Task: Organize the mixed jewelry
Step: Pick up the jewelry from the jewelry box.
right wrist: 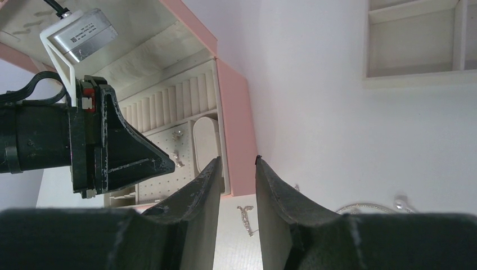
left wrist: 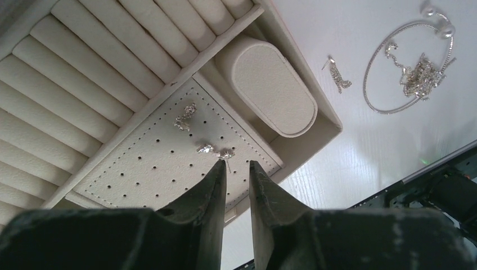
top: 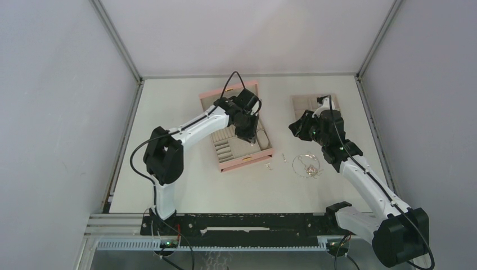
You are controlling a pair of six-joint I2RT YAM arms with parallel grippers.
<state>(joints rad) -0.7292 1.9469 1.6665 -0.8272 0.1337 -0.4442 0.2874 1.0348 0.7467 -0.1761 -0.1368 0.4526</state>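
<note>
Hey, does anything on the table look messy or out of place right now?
Yes. A thin necklace lies loose on the table beside the pink box, its chain bunched in a tangle, with a stray earring nearby, neither in a compartment.

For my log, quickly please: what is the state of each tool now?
Left tool: narrowly open, nothing seen gripped; a small earring lies just at its tips.
Right tool: open, holding nothing.

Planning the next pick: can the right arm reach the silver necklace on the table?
Probably yes: the necklace lies uncovered near the right gripper, and the left gripper is over the pink box.
</note>
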